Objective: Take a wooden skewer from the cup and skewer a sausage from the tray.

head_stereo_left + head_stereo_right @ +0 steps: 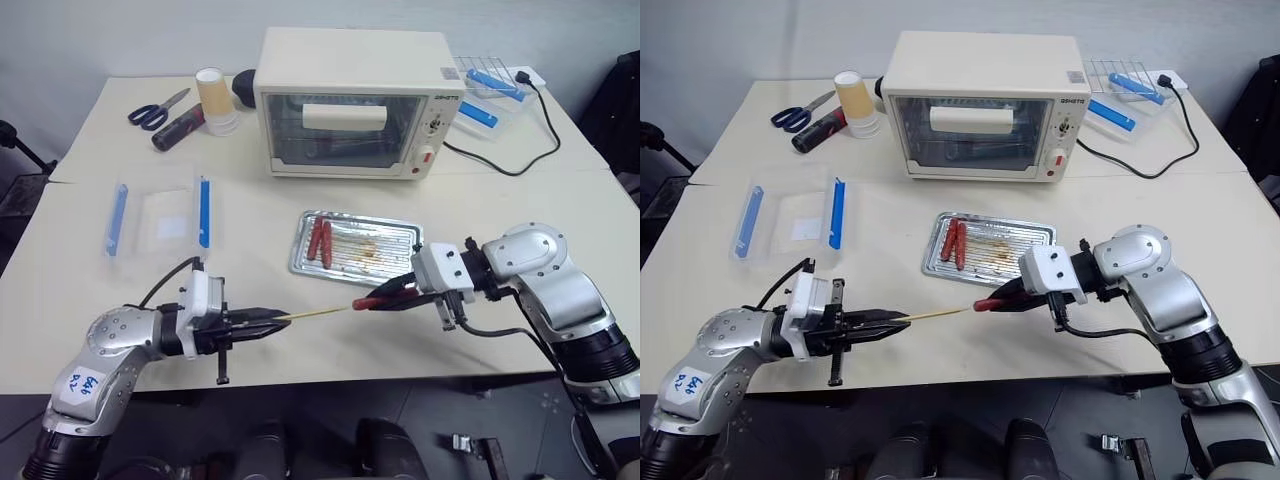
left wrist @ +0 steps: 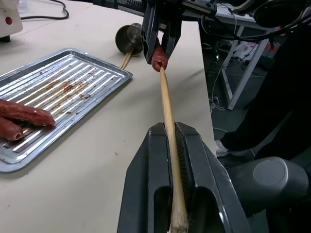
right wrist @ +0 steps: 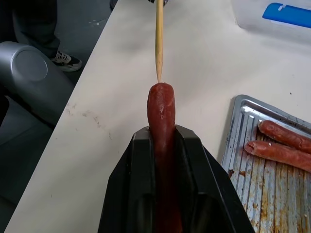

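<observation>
Skewer (image 1: 318,313) tip at sausage (image 1: 368,302) end, near table (image 1: 480,180) edge

A: The room light is bright and even, seemingly from overhead; the pale beige tabletop (image 1: 300,330) carries only soft, short shadows close beneath the white boxy toaster oven (image 1: 352,100).

B: The shallow shiny ribbed metal tray (image 1: 398,240), just in front of that oven, throws back a mild sheen. In the wrist views the black fingers (image 2: 146,194) nearest the lens look soft, and the floor beyond the table edge is blurred.
</observation>
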Available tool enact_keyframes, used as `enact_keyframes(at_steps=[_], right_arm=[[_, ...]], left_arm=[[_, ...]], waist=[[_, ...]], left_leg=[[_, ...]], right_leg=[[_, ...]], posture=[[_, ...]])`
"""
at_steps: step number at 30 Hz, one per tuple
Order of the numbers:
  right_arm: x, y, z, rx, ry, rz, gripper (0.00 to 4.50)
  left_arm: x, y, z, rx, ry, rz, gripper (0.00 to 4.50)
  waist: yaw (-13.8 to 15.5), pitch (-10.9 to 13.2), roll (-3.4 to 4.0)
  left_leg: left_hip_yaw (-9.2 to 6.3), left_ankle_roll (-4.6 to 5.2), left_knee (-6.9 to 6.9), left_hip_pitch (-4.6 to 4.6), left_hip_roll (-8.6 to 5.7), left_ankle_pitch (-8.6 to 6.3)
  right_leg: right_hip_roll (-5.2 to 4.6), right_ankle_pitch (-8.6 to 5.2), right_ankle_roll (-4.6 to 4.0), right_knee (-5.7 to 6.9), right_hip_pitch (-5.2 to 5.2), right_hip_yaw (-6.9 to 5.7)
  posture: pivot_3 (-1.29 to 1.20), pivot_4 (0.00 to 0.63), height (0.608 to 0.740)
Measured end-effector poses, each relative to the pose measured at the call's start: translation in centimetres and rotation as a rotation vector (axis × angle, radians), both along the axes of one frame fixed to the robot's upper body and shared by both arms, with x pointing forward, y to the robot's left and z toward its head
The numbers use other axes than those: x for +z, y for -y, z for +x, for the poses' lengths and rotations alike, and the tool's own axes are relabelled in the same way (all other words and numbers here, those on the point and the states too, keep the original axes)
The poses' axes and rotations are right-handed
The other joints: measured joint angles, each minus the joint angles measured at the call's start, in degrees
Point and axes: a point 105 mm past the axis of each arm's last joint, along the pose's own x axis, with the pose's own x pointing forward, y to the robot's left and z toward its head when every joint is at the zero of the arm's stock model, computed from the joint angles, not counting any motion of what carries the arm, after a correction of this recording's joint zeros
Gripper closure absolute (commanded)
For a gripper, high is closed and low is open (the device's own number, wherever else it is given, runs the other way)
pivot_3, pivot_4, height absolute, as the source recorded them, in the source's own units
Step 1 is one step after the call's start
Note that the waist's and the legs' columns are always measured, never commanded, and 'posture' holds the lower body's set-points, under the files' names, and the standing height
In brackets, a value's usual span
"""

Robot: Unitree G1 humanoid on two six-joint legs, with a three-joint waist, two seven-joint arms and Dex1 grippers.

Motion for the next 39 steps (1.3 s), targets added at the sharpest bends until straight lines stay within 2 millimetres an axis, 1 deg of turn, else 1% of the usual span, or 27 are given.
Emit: enact_keyframes(at_steps=[11,13,18,27,32,39], right_arm=[[0.0,-0.3,-0.3,0.011,-0.007,-0.002,4.26],[-0.1,-0.3,-0.3,0.012,-0.009,-0.009,4.26],[-0.5,-0.2,-0.2,-0.017,-0.033,-0.052,4.26],[-0.8,0.4,0.6,-0.097,-0.047,-0.111,4.26],[-0.9,0.5,0.7,-0.110,-0.053,-0.118,4.26],[-1.1,0.4,0.6,-0.106,-0.066,-0.120,4.26]], left_arm=[[-0.1,1.3,0.5,-0.029,0.001,-0.022,4.50],[-0.1,1.8,0.7,-0.040,0.005,-0.015,4.50],[-0.7,3.7,1.5,-0.076,-0.008,-0.009,4.50],[-0.7,5.7,3.3,-0.099,-0.026,-0.009,4.50],[-0.8,6.2,3.7,-0.115,-0.056,-0.020,4.50],[-0.9,6.1,3.7,-0.133,-0.063,0.004,4.50]], waist=[[0.0,0.0,0.00],[0.1,0.0,0.00],[0.1,0.0,0.00],[0.1,0.0,-0.01],[0.1,0.0,-0.01],[0.1,0.0,-0.01]], left_leg=[[0.00,0.00,0.01,0.01,0.00,0.00],[0.00,0.00,0.02,0.01,-0.02,0.00],[0.00,0.00,0.04,0.01,-0.02,0.00],[0.01,0.00,0.05,0.01,-0.03,0.00],[0.00,0.00,0.05,0.01,-0.03,0.00],[0.00,0.00,0.07,0.00,-0.03,0.00]], right_leg=[[0.00,0.00,0.00,0.02,0.00,0.00],[0.00,0.00,0.00,0.02,0.02,0.00],[0.01,0.00,0.01,0.03,0.02,0.00],[0.01,0.00,0.01,0.06,0.01,-0.01],[0.01,0.01,0.01,0.06,0.01,-0.01],[0.01,0.01,0.01,0.07,0.01,-0.01]], posture=[[0.00,0.150,0.740],[0.00,0.150,0.740],[0.00,0.150,0.740],[0.00,0.150,0.740],[0.00,0.150,0.740],[0.00,0.150,0.740]])
